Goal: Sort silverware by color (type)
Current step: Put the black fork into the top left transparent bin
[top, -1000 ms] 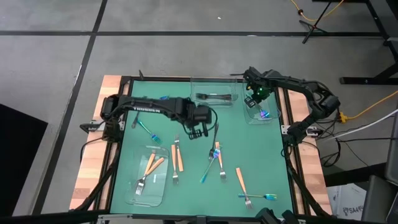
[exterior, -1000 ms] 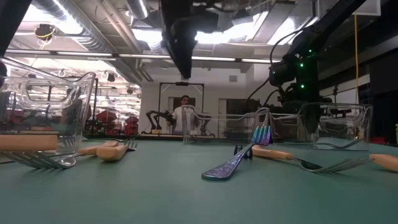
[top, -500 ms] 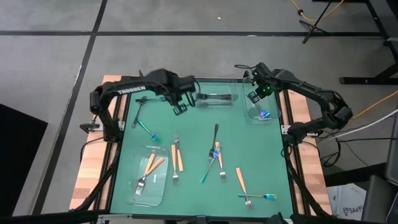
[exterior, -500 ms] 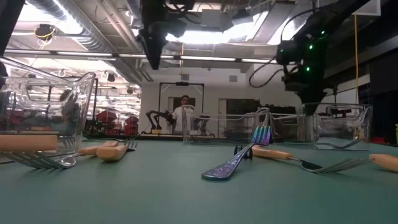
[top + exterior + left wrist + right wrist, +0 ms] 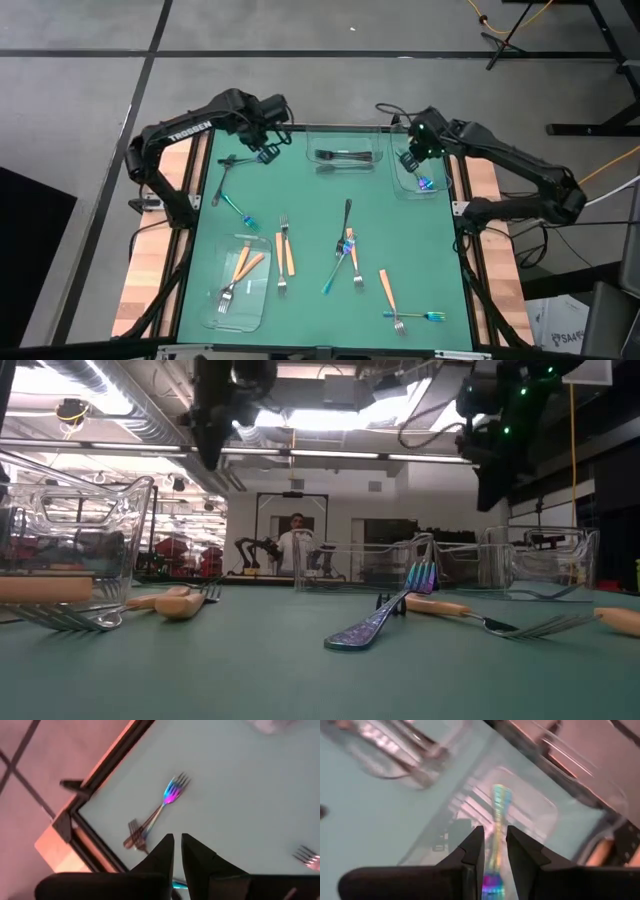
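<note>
My left gripper (image 5: 262, 151) hangs shut and high over the table's far left corner (image 5: 212, 430). Beyond its fingers (image 5: 177, 842) an iridescent fork (image 5: 167, 800) and a black fork (image 5: 134, 833) lie flat on the green mat. My right gripper (image 5: 412, 158) hovers above the far right clear tray (image 5: 436, 188), fingers a little apart (image 5: 495, 840). An iridescent fork (image 5: 423, 183) lies inside that tray and shows between the fingers (image 5: 498, 805). Black, orange-handled and iridescent forks lie scattered on the mat.
A clear tray (image 5: 372, 140) at the far edge holds black forks. Another (image 5: 262, 300) at the near left holds orange-handled forks. Loose pieces include a black fork (image 5: 346, 215), orange-handled ones (image 5: 288, 254) (image 5: 386, 290) and iridescent ones (image 5: 335, 277) (image 5: 418, 316).
My left gripper has moved from above the table's middle toward the far left corner and risen. My right gripper has risen above the far right tray. No fork has moved.
</note>
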{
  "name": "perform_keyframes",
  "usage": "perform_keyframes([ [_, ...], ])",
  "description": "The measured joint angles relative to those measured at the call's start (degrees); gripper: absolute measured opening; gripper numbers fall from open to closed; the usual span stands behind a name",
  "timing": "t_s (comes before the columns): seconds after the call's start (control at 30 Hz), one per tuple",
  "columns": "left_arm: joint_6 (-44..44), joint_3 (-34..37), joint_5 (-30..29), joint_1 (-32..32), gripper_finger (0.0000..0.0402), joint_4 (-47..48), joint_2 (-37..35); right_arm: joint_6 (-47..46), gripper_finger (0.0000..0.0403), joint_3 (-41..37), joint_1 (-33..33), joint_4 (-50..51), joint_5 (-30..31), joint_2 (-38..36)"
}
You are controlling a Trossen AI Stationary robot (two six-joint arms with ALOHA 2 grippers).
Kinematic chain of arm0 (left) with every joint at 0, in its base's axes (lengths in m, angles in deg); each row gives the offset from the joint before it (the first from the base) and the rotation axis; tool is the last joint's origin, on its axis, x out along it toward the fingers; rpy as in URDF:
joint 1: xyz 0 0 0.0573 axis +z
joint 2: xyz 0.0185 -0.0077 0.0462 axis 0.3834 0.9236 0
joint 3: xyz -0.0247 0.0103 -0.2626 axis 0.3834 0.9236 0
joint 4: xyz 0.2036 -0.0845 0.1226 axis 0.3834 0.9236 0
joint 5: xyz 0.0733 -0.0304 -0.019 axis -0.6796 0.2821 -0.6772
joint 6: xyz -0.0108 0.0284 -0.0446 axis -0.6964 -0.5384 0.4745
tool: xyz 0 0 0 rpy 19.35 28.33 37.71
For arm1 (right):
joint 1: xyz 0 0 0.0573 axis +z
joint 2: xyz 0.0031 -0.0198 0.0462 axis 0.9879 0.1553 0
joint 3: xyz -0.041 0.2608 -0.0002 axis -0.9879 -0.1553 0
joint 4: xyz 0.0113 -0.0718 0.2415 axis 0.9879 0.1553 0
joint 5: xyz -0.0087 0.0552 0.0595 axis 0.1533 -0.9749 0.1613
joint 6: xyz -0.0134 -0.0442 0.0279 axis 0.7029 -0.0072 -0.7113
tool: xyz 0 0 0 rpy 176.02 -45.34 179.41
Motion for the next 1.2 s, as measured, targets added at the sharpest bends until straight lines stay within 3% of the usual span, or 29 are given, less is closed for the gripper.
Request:
perform_keyframes([
  [0.33, 3.2, 16.9, 1.1, 6.0, 0.003, -2.6, -2.0, -1.5, 0.0073, 0.0, 13.3, -5.1, 0.0, -0.3],
  [0.57, 4.4, 28.4, 5.3, 9.5, 0.003, -10.9, -1.9, -1.6, 0.0073, 0.0, 19.4, -7.2, 0.0, -0.3],
  [1.2, 10.7, 46.0, 4.7, 15.2, 0.003, -21.5, -1.9, -1.6, 0.0073, 0.0, 22.7, -8.7, 0.1, -0.3],
])
